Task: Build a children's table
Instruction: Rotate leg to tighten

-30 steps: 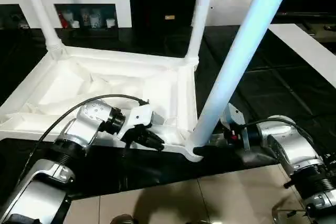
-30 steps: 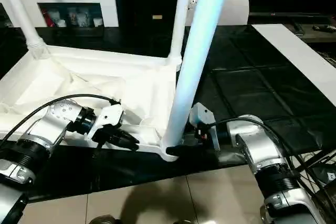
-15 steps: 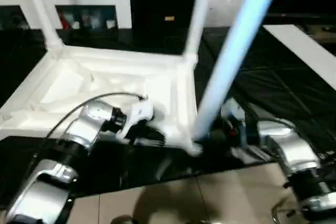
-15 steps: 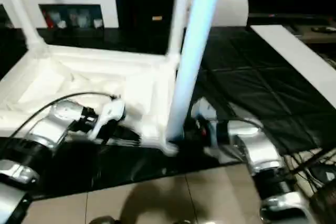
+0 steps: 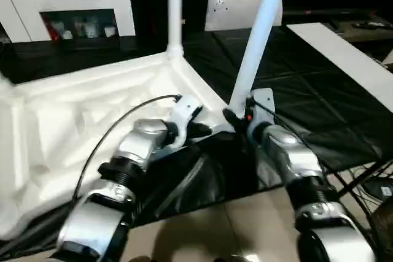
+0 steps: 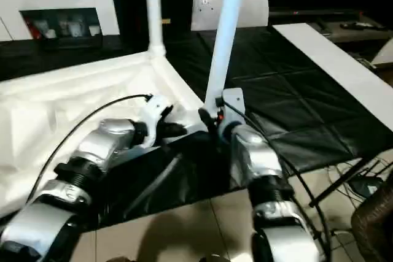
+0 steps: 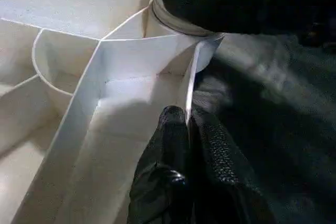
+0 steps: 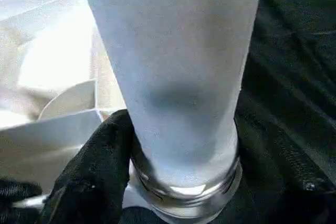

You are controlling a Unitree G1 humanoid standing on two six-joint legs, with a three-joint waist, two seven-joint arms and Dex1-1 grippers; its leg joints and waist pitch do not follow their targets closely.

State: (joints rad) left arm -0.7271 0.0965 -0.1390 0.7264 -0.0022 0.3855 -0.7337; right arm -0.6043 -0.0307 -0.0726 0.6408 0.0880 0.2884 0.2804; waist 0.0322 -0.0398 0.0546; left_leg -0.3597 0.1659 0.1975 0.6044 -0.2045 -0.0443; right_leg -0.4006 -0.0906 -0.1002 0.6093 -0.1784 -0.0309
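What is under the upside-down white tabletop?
The tabletop lies on a black quilted mat, which shows beside it and at its near corner. Whatever lies beneath its middle is covered. The left gripper pinches its rim; the right gripper clasps the near leg.

Tabletop looked white matt plastic, smooth, with thin moulded ribs; the leg at its near corner was the same smooth matt white plastic. Beside that corner, gripper fingers were black with a pebbled rubbery texture, forearms brushed silver metal. Under the tabletop lay a black, slightly glossy quilted sheet.
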